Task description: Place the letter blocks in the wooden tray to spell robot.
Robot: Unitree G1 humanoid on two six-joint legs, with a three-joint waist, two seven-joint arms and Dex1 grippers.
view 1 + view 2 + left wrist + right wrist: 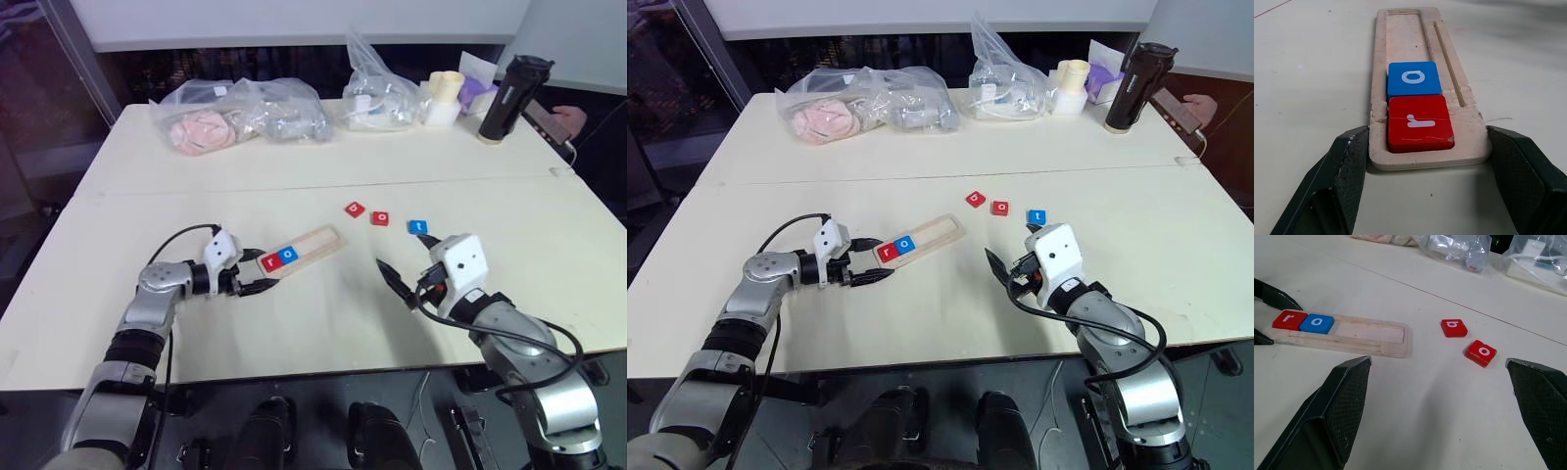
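Item one, the wooden tray [302, 250]: a long pale strip lying aslant on the desk [323, 176], near its middle and toward my left. Its near end sits between the fingers of my left claw [263, 272], which I read as closed on that end, the pads against the tray's two long edges. Item two, tiles already seated: a red tile [1420, 122] printed with a white "r" in the end slot nearest the left claw, and touching it a blue tile [1413, 78] printed "o". The rest of the recess is bare wood, so I judge two of five letters placed and three slots left to fill. Item three, tiles loose on the desk beyond the tray's far end: a red "b" [1453, 327], a red "o" [1481, 352] just beside it, and a blue "t" [418, 227] a little further to my right. They lie in the order needed, b next. Item four, my right claw [404, 274]: open wide, holding nothing, raised above the desk near the three loose tiles. Item five, other goods along the far edge: clear plastic bags [245, 115] of mixed contents and a dark flask [509, 98]; I can read no label on any of them. The only legible writing is the tile letters.
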